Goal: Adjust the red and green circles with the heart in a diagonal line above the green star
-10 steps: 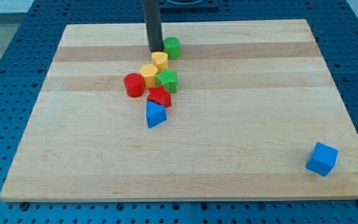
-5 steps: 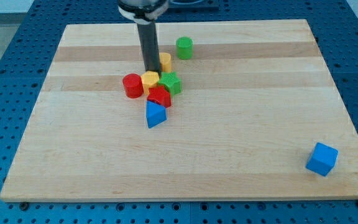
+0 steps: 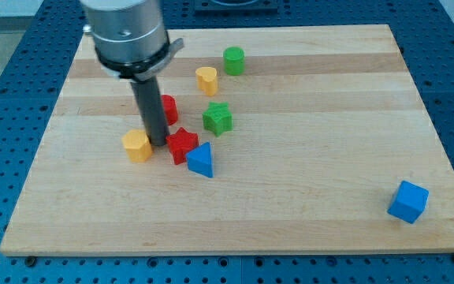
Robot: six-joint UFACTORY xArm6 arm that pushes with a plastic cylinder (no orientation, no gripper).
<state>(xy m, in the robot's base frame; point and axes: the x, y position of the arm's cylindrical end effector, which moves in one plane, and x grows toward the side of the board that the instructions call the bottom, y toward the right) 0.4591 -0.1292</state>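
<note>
My tip (image 3: pixel 158 143) is down on the board, between a yellow block (image 3: pixel 137 147) on its left and a red star-like block (image 3: pixel 183 144) on its right. The red circle (image 3: pixel 168 107) sits just behind the rod, partly hidden by it. The yellow heart (image 3: pixel 206 80) lies up and to the right of it. The green circle (image 3: pixel 233 60) is further up and right, so these three run in a rough diagonal. The green star (image 3: pixel 217 118) lies below the heart, right of the red circle.
A blue triangular block (image 3: pixel 202 161) touches the red star's lower right. A blue cube (image 3: pixel 408 201) sits alone near the board's bottom right corner. The wooden board (image 3: pixel 306 158) lies on a blue perforated table.
The rod moved down and left through the cluster. The yellow block was pushed down-left, the red star and blue triangle shifted, and the green star now stands apart.
</note>
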